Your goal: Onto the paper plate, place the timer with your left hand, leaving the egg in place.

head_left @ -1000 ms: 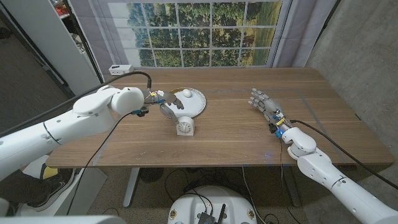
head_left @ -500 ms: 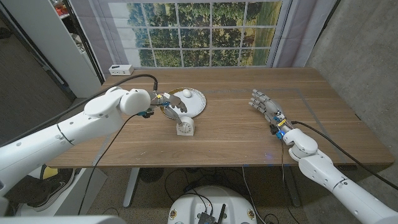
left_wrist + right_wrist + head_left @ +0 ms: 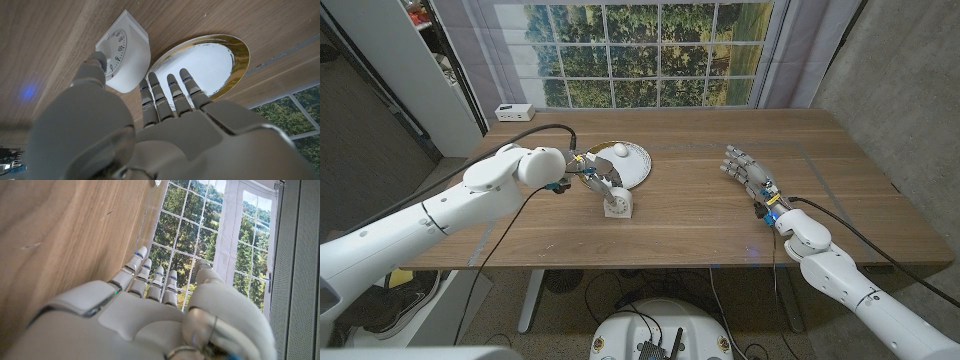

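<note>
I've got L hand (image 3: 150, 135) over the timer (image 3: 122, 52), thumb beside it, other fingers (image 3: 170, 95) spread toward plate (image 3: 235, 50), nothing gripped; R hand (image 3: 750, 175) idle, far off.

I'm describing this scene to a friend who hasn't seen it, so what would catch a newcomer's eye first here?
Probably the left hand reaching down over the white timer, which stands on the wooden table just in front of the paper plate. Next, the egg lying on that plate, at its far side. The right hand waits apart on the table's right side, holding nothing, fingers apart.
</note>
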Motion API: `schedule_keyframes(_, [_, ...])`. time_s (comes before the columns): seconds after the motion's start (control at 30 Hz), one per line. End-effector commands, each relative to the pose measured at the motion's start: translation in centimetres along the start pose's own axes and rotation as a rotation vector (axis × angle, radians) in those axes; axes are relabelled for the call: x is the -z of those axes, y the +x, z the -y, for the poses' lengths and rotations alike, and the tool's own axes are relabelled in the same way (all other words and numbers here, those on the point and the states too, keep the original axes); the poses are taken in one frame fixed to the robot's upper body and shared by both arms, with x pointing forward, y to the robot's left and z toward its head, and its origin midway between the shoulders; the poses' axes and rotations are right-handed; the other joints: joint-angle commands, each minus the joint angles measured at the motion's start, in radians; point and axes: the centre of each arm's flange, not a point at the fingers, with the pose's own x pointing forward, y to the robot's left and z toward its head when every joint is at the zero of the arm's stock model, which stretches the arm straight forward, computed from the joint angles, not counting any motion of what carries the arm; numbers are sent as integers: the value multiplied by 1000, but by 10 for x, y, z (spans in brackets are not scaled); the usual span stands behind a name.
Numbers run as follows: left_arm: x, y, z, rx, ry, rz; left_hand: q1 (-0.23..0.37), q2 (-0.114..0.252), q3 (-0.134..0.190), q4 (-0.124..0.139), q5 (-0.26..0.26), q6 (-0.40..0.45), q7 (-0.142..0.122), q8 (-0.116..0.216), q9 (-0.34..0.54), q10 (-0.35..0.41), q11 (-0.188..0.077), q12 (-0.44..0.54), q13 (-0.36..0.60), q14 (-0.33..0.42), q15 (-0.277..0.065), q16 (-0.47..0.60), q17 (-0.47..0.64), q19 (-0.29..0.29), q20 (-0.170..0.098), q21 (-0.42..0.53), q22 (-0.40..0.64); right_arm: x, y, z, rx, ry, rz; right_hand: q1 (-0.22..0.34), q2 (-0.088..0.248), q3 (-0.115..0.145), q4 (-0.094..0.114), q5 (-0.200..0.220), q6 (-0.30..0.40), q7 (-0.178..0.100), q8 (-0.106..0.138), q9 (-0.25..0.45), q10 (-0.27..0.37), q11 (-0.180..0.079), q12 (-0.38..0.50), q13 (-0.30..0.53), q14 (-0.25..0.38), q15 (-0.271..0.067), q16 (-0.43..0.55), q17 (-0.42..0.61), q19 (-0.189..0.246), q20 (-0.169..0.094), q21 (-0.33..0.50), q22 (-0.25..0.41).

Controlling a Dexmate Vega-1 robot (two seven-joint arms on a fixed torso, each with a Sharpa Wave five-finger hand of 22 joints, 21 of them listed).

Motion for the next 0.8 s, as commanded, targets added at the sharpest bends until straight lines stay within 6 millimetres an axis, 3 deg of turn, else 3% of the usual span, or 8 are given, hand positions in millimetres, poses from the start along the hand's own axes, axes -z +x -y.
schedule_keyframes(0.03, [-4,13,0,13,-9,35,15,18,4,1,6,20,-2,7,3,16,0,6,5,16,-102,5,1,13,0,-5,5,1,-5,0,14,0,7,1,12,-3,2,11,6,0,4,1,8,2,5,2,10,-95,7,1,12,-3,-4,3])
schedule_keyframes(0.43, [-9,18,-5,22,-2,51,67,70,16,1,3,104,-20,31,6,102,-29,34,16,90,-132,22,-3,36,1,-8,9,4,-10,4,32,11,10,1,12,-5,1,11,11,-1,6,1,10,2,6,2,12,-93,8,2,14,1,-10,4])
schedule_keyframes(0.8, [-13,16,-6,-1,4,48,144,138,37,-9,-22,223,-22,84,34,230,-65,84,54,199,-173,50,2,60,-6,-10,11,9,-14,5,43,25,9,0,12,-6,2,11,13,-4,6,1,12,-1,6,3,13,-93,9,2,16,3,-15,4])
